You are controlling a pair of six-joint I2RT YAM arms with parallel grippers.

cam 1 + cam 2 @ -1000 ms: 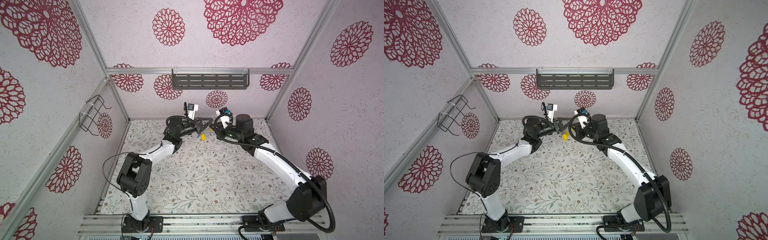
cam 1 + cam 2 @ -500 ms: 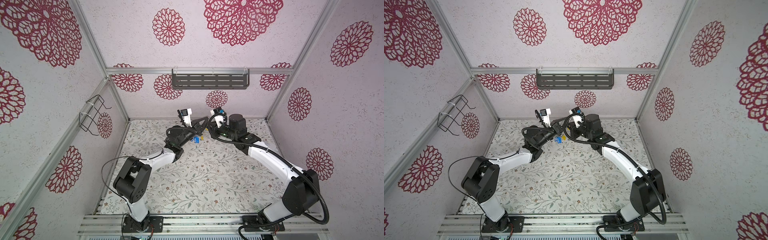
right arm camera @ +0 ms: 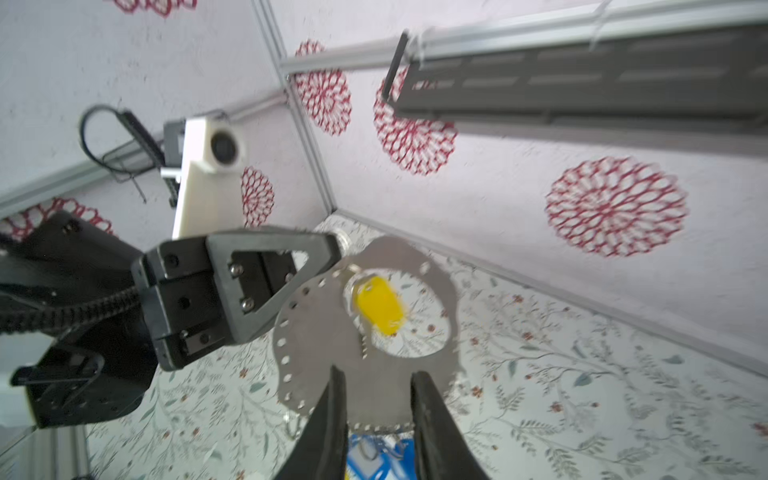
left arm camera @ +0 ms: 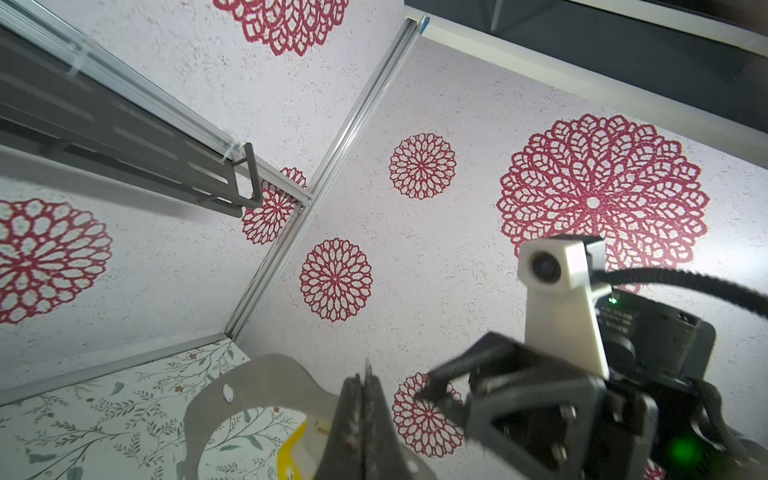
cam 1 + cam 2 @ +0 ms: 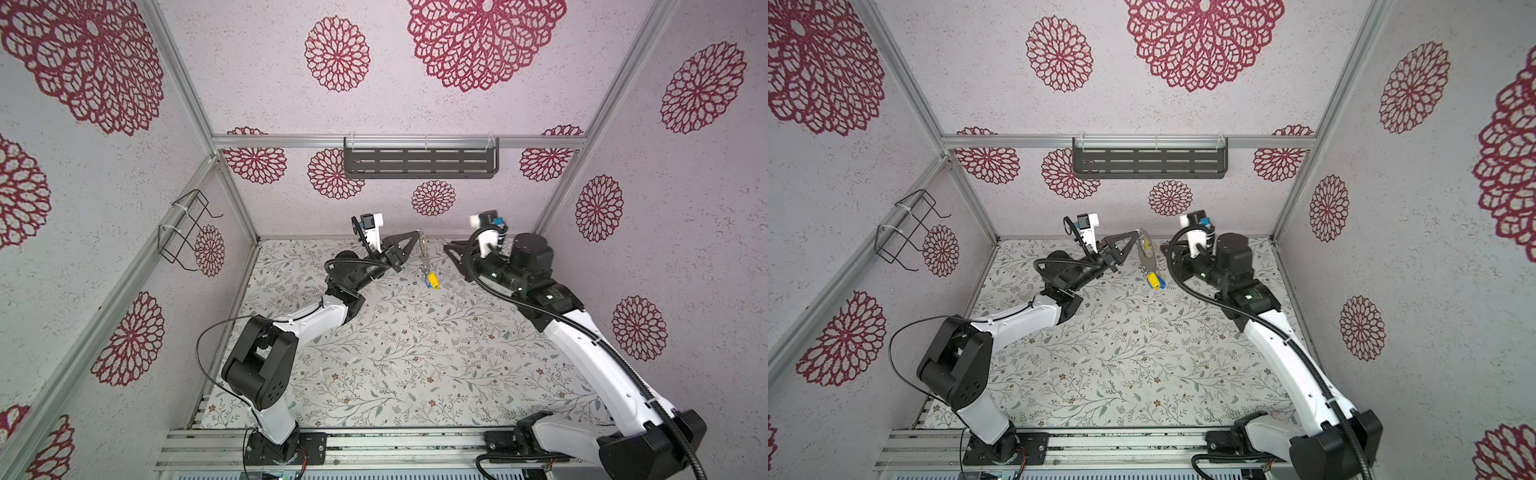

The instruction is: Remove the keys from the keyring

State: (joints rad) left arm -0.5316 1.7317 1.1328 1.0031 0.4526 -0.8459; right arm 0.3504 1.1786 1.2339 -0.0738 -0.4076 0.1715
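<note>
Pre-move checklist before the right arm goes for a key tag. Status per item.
1. Left gripper shut on the keyring rim: ok.
2. Keyring held up off the table: ok.
3. Right gripper jaws apart, nothing between them: ok.
4. Right gripper apart from the keyring in both top views: ok.
5. Keys off the keyring: not ok; yellow key and blue key hang from it.
6. Which rim hole each key's ring sits in: cannot tell, too blurred.
</note>
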